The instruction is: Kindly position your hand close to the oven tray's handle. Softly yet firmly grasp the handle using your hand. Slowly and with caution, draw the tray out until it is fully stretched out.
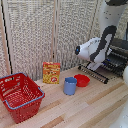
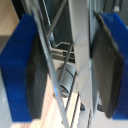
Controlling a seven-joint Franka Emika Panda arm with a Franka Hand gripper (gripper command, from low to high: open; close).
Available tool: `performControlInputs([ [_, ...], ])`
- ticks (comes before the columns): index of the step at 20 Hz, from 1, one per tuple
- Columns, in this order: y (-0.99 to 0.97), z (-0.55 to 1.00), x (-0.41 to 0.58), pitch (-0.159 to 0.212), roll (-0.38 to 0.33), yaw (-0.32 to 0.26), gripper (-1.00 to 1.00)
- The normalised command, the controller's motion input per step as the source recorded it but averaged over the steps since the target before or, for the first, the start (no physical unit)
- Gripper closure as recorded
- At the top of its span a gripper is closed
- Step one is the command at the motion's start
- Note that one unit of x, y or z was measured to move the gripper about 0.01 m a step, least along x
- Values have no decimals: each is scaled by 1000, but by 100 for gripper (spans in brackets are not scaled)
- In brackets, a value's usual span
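Nearest the exterior camera, at the lower left of the frame, a red basket (image 1: 20, 95) with a blue rim sits on the light wooden table (image 1: 85, 107). Just beyond it toward the centre stands a blue cup (image 1: 70, 86), with a red bowl (image 1: 82, 80) close beside it on the exterior view's right and a yellow box (image 1: 51, 72) standing upright a little farther back on the exterior view's left. Farther back still, at the right edge of the frame, the oven tray (image 1: 102, 70) of thin dark bars juts out from the oven (image 1: 120, 50), the open oven door's handle (image 1: 92, 73) running along the front edge near the red bowl. Over that tray leans the bulky white-and-black arm, whose hand (image 1: 92, 66) is down at the tray's front. Seen from the wrist camera, the two blue-tipped fingers (image 2: 17, 70) stand apart on either side of the frame, with thin metal bars of the tray (image 2: 77, 55) crossing the gap between the dark pads; whether the pads press on any bar cannot be told. White slatted screens close off the background.
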Motion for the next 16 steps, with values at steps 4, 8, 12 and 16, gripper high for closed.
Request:
performControlInputs([
  [4, 1000, -497, 4, -6, -23, -1, 100],
  [8, 1000, -127, 0, -46, -12, 0, 100],
  [12, 1000, -92, -6, -36, -5, 0, 100],
  [16, 992, -36, -21, -39, -1, 0, 100],
])
